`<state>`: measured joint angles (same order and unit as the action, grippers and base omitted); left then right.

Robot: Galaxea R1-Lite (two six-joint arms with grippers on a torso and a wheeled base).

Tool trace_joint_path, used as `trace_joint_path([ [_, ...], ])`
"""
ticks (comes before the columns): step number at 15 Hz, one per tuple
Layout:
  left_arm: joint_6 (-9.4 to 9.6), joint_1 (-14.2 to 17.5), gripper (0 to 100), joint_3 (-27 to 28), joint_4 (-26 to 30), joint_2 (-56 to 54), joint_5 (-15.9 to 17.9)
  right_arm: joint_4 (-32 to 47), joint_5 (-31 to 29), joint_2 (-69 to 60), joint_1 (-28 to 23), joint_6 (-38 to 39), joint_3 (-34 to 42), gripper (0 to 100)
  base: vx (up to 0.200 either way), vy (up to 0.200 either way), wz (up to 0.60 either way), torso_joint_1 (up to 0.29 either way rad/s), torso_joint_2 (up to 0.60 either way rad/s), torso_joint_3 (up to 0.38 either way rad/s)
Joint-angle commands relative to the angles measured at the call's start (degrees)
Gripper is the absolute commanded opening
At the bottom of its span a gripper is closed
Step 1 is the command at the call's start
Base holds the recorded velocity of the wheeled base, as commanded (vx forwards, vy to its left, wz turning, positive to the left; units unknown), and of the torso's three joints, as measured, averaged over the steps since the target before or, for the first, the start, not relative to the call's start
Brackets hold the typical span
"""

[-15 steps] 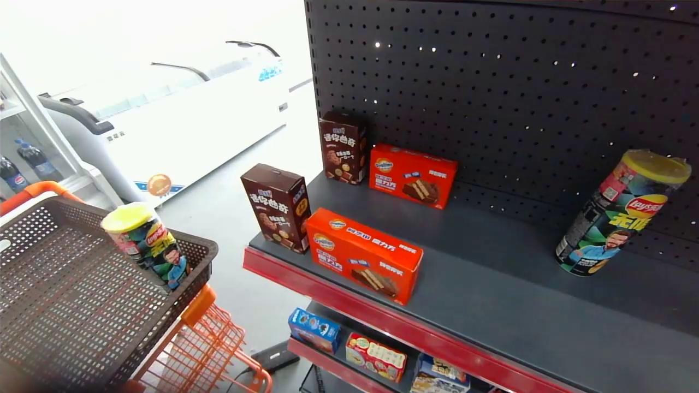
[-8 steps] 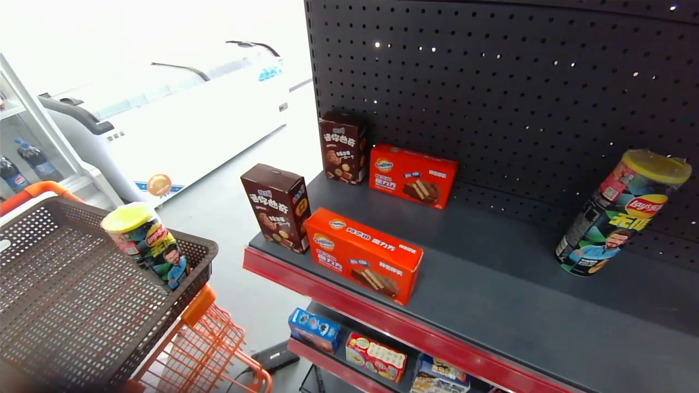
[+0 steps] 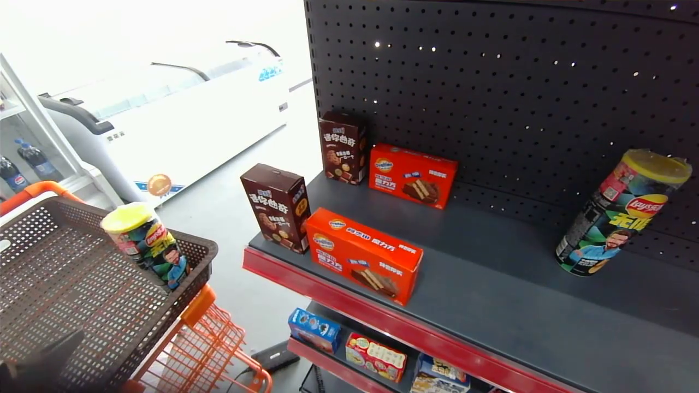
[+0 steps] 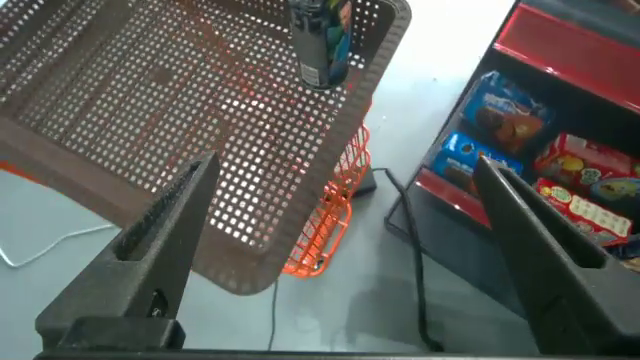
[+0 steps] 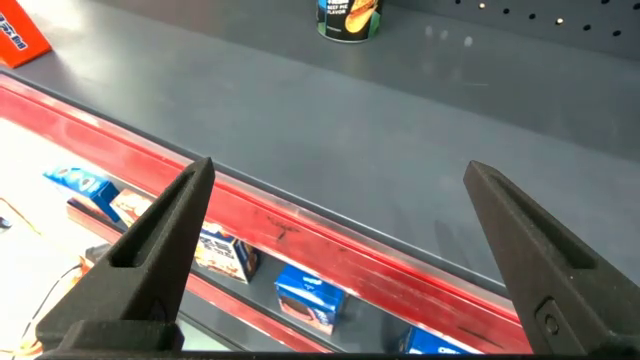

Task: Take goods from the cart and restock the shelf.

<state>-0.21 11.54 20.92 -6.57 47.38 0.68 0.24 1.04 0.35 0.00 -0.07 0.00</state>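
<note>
Hovering at basket (image 3: 82, 295) near edge: left gripper (image 4: 345, 175), jaws wide, empty. Chip canister (image 3: 144, 240) upright in basket corner nearest shelf (image 3: 491, 273). Step, judged: pick. Next: straddle canister, close. Right gripper (image 5: 338, 175) agape, empty, over shelf front edge.

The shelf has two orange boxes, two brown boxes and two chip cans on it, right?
Not quite. The shelf has two orange boxes and two brown boxes, but only one chip can, as the head view shows. The other can stands in the cart's basket.
</note>
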Motion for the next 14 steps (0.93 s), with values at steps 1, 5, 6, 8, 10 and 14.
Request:
trace_joint_path([
  [1,0.73,5.33,100,-0.97,-11.45,16.69,4.94,0.02,0.02,0.09,0.0,-0.01,0.0,100,0.0,0.0,0.0,0.0,0.0,0.0],
  [5,3.63,5.95,100,-5.36,-42.47,35.06,5.65,0.02,0.02,0.09,0.0,-0.01,0.0,100,0.0,0.0,0.0,0.0,0.0,0.0],
  [6,4.16,5.95,100,-6.68,-50.56,39.8,5.73,0.02,0.02,0.09,0.09,-0.01,0.0,100,0.0,0.0,0.0,0.0,0.0,0.0],
  [8,5.66,5.95,100,-10.28,-67.7,49.65,5.91,0.02,0.02,0.09,0.0,-0.01,0.0,100,0.0,0.0,0.0,0.0,0.0,0.0],
  [10,6.45,6.03,100,-11.6,-72.88,53.69,8.72,0.02,0.02,0.09,0.09,-0.01,0.0,100,0.0,0.0,0.0,0.0,0.0,0.0],
  [14,6.8,9.99,100,-11.69,-81.76,59.67,19.8,0.02,0.02,0.09,0.0,-0.01,0.0,100,0.0,0.0,0.0,0.0,0.0,0.0],
])
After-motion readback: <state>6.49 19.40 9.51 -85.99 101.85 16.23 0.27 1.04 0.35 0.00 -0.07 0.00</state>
